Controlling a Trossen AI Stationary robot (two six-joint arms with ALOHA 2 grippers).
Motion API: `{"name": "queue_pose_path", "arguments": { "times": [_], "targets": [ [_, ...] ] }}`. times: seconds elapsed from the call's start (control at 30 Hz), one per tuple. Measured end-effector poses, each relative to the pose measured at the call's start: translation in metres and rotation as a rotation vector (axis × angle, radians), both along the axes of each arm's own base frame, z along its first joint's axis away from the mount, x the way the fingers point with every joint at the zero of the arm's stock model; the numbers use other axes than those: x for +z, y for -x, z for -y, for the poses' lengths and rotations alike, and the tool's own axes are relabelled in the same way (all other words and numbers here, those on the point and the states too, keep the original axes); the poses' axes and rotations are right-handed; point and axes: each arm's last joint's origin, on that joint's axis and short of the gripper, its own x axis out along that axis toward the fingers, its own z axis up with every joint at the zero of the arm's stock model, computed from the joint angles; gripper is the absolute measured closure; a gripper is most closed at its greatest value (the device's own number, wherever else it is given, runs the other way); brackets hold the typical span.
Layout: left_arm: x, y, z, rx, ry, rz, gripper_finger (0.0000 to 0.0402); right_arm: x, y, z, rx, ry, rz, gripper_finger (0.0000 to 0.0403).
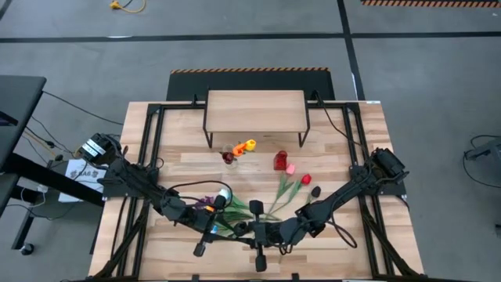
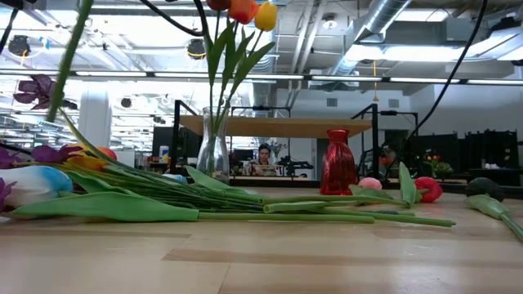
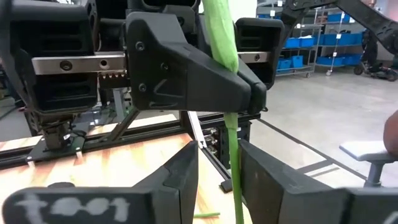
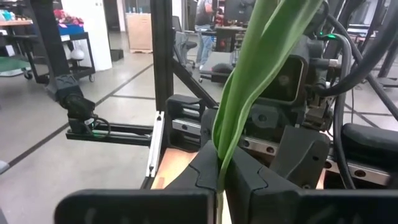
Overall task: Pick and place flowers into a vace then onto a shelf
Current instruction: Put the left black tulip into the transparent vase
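My right gripper point(image 4: 221, 177) point(image 1: 270, 230) is shut on a green-stemmed flower point(image 4: 249, 74) near the table's front middle. My left gripper point(image 3: 217, 171) point(image 1: 239, 228) faces it, open, with the same stem point(image 3: 235, 186) running down between its fingers. In the low view that stem point(image 2: 69, 49) slants up out of the picture. A glass vase point(image 1: 233, 154) point(image 2: 214, 147) holding red, orange and yellow tulips stands in front of the shelf point(image 1: 254, 110) point(image 2: 278, 126). Loose flowers point(image 1: 290, 186) point(image 2: 163, 192) lie flat on the table. My right gripper pinches the flower's stem and a long leaf point(image 4: 222, 158) between its two fingers. The fingers point level and lie across the stem, which rises upright above them, clear of the table. My left gripper has the stem close beside one finger point(image 3: 267, 180); whether it touches, I cannot tell.
A small red vase point(image 1: 280, 161) point(image 2: 337, 162) stands right of the glass vase. Purple sprigs and a white-and-blue head point(image 2: 33, 184) lie at the left of the flower pile. Black frame rails point(image 1: 153, 157) run along both table sides.
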Motion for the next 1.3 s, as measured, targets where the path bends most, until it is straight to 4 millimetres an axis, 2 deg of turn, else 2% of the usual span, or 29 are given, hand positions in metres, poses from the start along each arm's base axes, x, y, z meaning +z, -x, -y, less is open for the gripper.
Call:
{"name": "queue_pose_path", "arguments": {
  "times": [0.27, 0.47, 0.83, 1.03, 1.3],
  "targets": [
    [0.0, 0.0, 0.0, 0.002, 0.004, -0.002, 0.0312, 0.0, 0.0, -0.001, 0.002, 0.005, 0.001, 0.0399],
    [0.0, 0.0, 0.0, 0.035, 0.004, -0.004, 0.0391, 0.0, 0.0, 0.0, -0.005, 0.009, 0.001, 0.0387],
    [-0.001, 0.0, -0.001, 0.045, -0.003, -0.007, 0.04, 0.0, 0.0, 0.0, -0.003, 0.016, 0.002, 0.0364],
    [0.005, 0.005, -0.005, 0.059, -0.035, -0.052, 0.0401, -0.002, 0.0, 0.0, -0.001, 0.028, -0.015, 0.0317],
    [0.023, 0.029, -0.005, 0.141, -0.088, -0.112, 0.0401, -0.002, 0.0, 0.0, -0.003, 0.027, -0.013, 0.0216]
  ]
}}
